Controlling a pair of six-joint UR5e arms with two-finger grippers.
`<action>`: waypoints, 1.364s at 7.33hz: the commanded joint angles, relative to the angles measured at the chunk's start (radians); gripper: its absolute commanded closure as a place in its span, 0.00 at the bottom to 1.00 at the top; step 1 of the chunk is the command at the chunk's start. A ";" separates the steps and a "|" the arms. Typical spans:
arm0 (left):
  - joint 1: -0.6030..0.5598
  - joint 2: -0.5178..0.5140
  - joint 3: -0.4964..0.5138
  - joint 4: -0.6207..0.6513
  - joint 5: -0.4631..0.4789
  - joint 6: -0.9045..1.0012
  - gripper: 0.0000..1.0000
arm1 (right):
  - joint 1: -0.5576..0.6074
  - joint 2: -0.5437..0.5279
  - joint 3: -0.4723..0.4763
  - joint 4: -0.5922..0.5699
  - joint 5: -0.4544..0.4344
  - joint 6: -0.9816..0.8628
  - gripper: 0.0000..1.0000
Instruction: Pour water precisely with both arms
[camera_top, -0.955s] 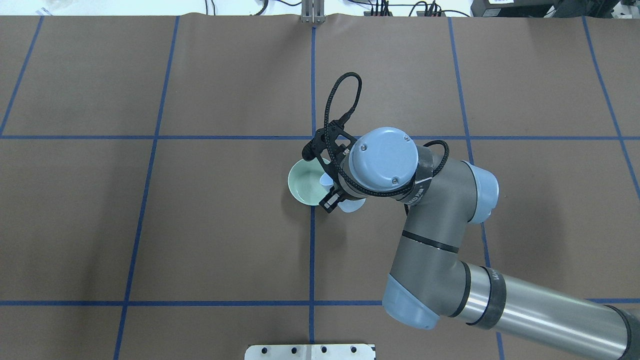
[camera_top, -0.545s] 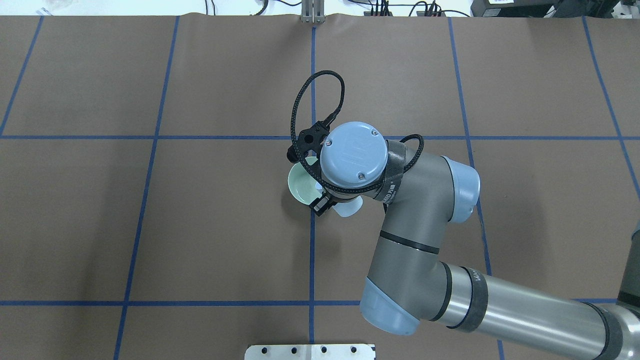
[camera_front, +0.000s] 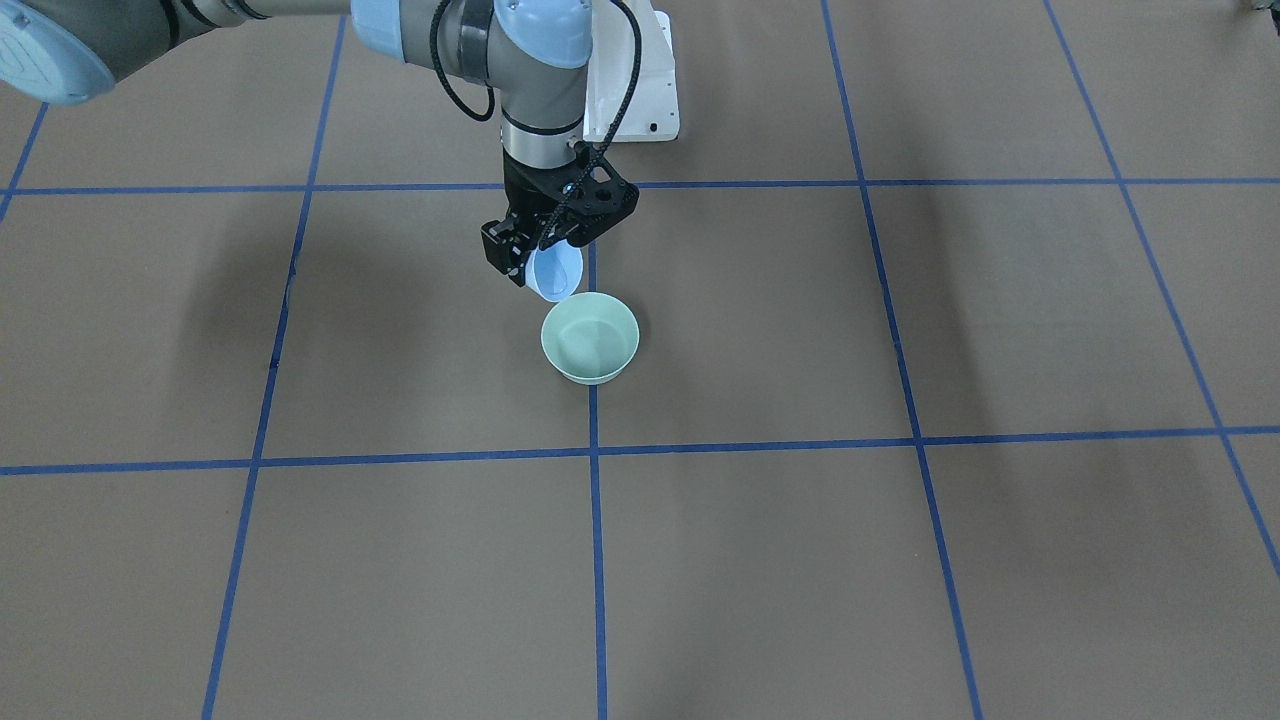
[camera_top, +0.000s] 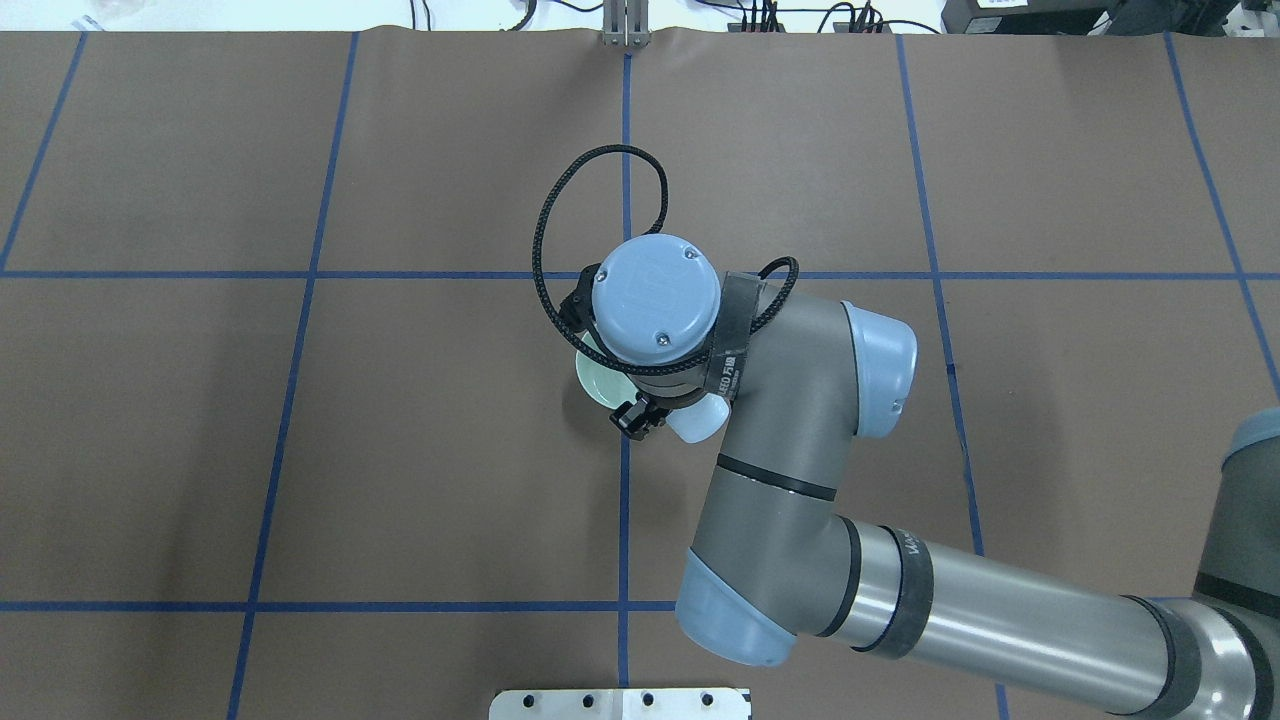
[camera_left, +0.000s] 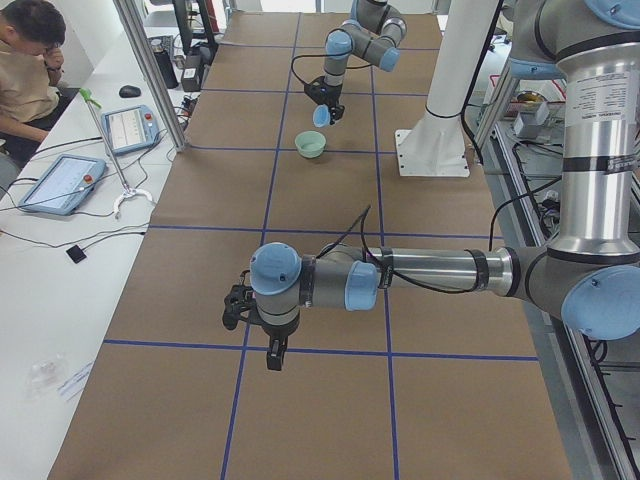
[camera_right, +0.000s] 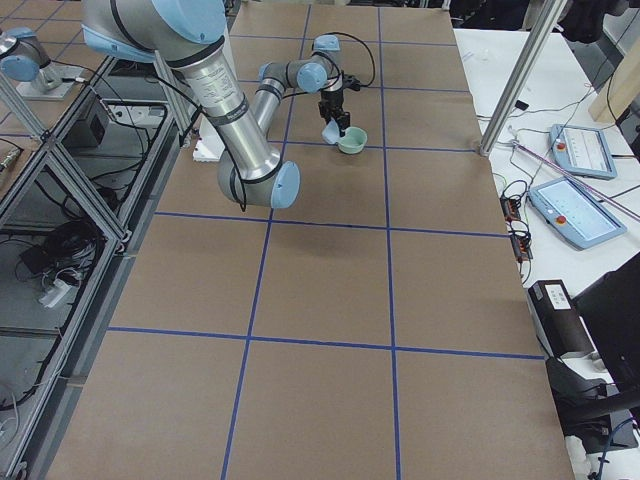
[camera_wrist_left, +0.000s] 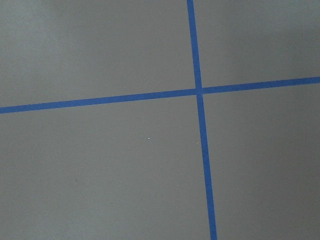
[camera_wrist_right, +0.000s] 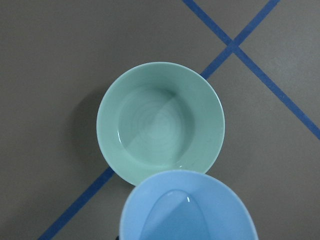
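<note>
My right gripper (camera_front: 550, 242) is shut on a light-blue cup (camera_front: 555, 272) and holds it tilted above the near rim of a pale green bowl (camera_front: 590, 338) on the table. In the right wrist view the cup (camera_wrist_right: 187, 210) overlaps the bowl's (camera_wrist_right: 160, 122) edge. The water shows only as a small glint (camera_wrist_right: 188, 199) inside the cup. In the overhead view my wrist hides most of the bowl (camera_top: 590, 380); the cup (camera_top: 697, 422) peeks out beside it. My left gripper (camera_left: 272, 345) hangs over bare table far from the bowl; it is open.
Brown table cover with a blue tape grid (camera_wrist_left: 199, 91). The white pedestal base (camera_front: 632, 90) stands behind the bowl. A side table with tablets (camera_left: 55, 183) and a seated operator (camera_left: 28, 60) lies beyond the table's far side.
My right wrist has swung left in the overhead view and now covers more of the green bowl. The blue cup moved with it, still gripped.
</note>
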 joint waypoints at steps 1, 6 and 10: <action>-0.021 0.000 0.001 0.002 0.000 -0.002 0.00 | 0.000 0.060 -0.085 -0.029 0.027 -0.007 1.00; -0.024 -0.001 0.001 0.002 0.002 -0.015 0.00 | 0.003 0.201 -0.226 -0.203 0.052 -0.007 1.00; -0.026 -0.002 0.001 0.002 0.002 -0.018 0.00 | 0.004 0.365 -0.373 -0.368 0.053 -0.014 1.00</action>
